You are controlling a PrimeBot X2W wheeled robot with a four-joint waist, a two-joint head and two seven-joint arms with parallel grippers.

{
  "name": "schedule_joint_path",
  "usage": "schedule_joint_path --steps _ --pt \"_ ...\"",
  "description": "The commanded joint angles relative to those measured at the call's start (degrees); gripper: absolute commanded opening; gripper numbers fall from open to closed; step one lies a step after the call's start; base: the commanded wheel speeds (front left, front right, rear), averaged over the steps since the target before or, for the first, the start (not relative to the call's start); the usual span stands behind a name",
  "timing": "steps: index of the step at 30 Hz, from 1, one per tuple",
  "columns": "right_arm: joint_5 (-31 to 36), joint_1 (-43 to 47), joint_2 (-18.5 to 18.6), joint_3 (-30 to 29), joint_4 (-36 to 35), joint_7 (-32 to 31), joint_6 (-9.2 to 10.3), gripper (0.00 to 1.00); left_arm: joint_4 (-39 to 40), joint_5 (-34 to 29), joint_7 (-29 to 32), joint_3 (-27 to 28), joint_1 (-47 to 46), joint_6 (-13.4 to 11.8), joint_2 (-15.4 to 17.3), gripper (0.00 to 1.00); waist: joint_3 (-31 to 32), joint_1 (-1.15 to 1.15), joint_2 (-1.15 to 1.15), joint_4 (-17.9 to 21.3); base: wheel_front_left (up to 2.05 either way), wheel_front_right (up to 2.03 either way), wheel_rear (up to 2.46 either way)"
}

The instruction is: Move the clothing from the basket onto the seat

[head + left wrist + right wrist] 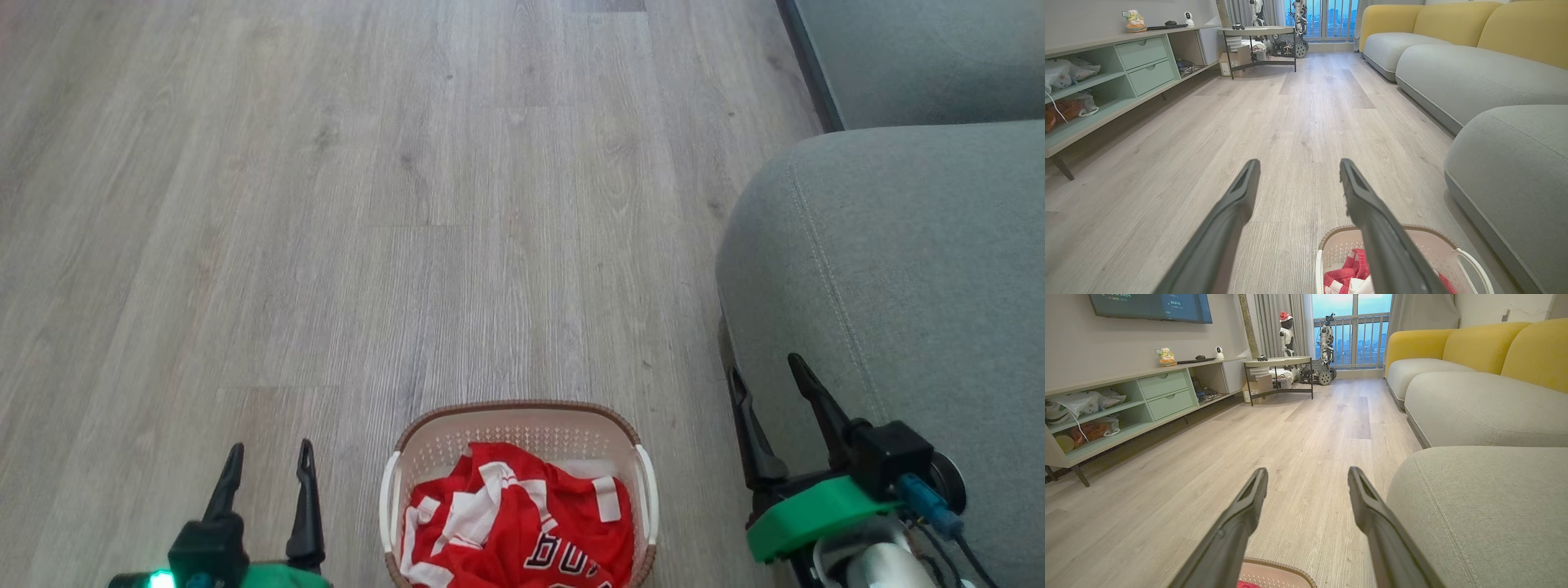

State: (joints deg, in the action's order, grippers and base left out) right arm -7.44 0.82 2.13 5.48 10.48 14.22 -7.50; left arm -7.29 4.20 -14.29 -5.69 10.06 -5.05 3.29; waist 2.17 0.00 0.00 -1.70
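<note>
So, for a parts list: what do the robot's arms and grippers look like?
Both the left gripper and right gripper have two long, dark, tapering fingers on black blocks with green collars. The right shows a blue plug, dark cable, pale forearm.

A: How many baskets?
B: One basket (522, 437), holding one red heap of clothing (514, 523) — how many garments, I cannot tell.
A: And hands?
B: Two — a left hand (271, 446) and a right hand (764, 365), two fingers (305, 498) each.
A: Cushions?
B: Three grey cushions (1474, 404) in a row, the nearest being the seat (898, 261). Two drawers (1163, 384) too.
</note>
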Motion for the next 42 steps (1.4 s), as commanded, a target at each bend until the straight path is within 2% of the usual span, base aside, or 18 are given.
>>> schedule_joint_path --steps 1,12,22,28,42 --pt "0.42 -1.1 0.75 1.05 -1.84 0.78 0.01 1.0 1.76 -0.47 -0.71 1.92 -1.9 0.14 -0.26 1.0 -0.19 0.0 0.0 -0.01 0.0 0.0 0.0" --pt "1.39 -2.69 0.75 -1.48 -3.15 0.78 0.01 1.0 -4.04 -2.0 -0.71 -4.25 -4.97 2.86 -0.36 1.0 -5.52 0.0 0.0 -0.07 0.0 0.0 0.0" --pt "3.62 -9.26 0.75 -5.27 -5.73 0.78 0.01 1.0 -14.26 -3.14 -0.71 -9.86 -16.46 4.75 -0.4 1.0 -18.62 0.0 0.0 0.97 0.0 0.0 0.0" --pt "4.43 -12.96 0.75 -6.55 -7.39 0.78 0.01 1.0 -19.92 -2.41 -0.71 -13.7 -23.4 5.0 -0.4 1.0 -25.15 0.0 0.0 1.8 0.0 0.0 0.0" --pt "3.47 -21.27 0.75 -6.43 -10.19 0.78 0.01 1.0 -38.81 1.78 -0.71 -27.59 -41.14 5.74 -0.41 1.0 -41.02 0.0 0.0 5.63 0.0 0.0 0.0"
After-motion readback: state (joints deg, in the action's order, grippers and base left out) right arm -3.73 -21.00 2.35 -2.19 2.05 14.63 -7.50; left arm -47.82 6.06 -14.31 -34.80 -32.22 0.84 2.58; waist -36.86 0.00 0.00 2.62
